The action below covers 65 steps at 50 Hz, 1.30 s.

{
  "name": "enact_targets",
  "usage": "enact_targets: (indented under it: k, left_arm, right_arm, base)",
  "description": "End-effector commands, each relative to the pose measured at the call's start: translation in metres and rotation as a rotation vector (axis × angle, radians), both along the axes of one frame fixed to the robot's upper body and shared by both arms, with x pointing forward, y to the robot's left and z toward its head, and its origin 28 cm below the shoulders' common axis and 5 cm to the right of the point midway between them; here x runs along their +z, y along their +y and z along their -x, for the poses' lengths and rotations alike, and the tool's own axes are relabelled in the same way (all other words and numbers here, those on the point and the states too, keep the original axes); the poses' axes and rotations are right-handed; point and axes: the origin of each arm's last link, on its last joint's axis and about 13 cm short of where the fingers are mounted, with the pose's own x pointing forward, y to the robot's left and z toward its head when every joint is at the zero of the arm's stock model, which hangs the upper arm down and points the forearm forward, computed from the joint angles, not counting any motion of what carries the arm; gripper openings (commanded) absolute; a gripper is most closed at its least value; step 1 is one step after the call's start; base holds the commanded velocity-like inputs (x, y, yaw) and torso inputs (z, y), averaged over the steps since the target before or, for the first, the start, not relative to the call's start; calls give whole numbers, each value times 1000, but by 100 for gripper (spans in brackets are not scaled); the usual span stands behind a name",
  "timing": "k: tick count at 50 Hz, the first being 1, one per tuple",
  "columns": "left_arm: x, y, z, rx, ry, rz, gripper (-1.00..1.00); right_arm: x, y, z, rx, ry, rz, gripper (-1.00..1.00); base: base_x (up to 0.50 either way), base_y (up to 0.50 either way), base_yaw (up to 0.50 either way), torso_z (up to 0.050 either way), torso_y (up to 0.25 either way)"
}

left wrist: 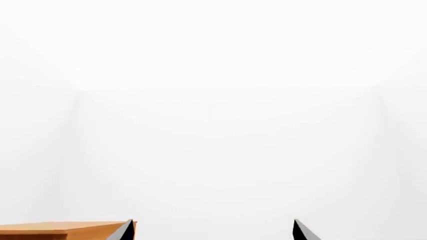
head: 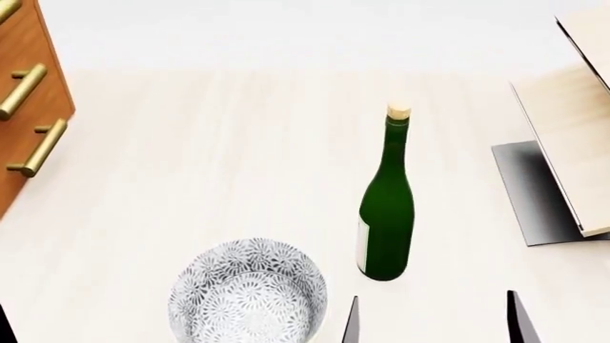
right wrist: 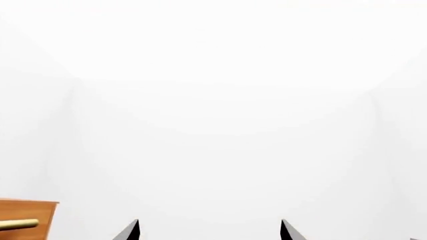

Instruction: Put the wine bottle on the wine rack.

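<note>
Nothing is gripped yet: bottle (head: 386,207) stands upright mid-worktop (head: 191,157), rack (head: 562,150) well apart rightward. Right claw (head: 433,318) is spread, empty; left claw (left wrist: 213,231) likewise. Reach and side grasp are needed.

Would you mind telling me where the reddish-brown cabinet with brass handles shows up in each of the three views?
Head view: the cabinet fills the upper left corner, with its brass handles facing the table.
Left wrist view: only a wood corner at the bottom left edge.
Right wrist view: a corner with one handle at the bottom left edge.
Shared landmark: the cabinet itself; the wine bottle shows only in the head view.
</note>
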Motion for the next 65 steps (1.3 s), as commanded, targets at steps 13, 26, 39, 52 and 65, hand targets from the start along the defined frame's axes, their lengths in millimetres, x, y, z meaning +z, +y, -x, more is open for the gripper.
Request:
enact_targets:
  k: [13, 26, 39, 52, 65]
  left_arm:
    - [0, -1, 1, -5, 2, -1, 100]
    - [-1, -1, 0, -14, 3, 5, 100]
    - [0, -1, 0, -14, 3, 6, 100]
    - [0, -2, 1, -17, 5, 4, 100]
    - [0, -2, 1, -17, 6, 5, 100]
  right_arm:
    - [-1, 1, 0, 3, 3, 4, 100]
    - [1, 0, 0, 3, 2, 2, 100]
    - [0, 1, 0, 3, 7, 5, 100]
    - [-2, 1, -1, 4, 12, 8, 100]
    - [-3, 1, -1, 5, 14, 8, 100]
  base:
    - [105, 0, 0, 0, 0]
    - [105, 0, 0, 0, 0]
    - [105, 0, 0, 0, 0]
    - [103, 0, 0, 0, 0]
    - [104, 0, 0, 0, 0]
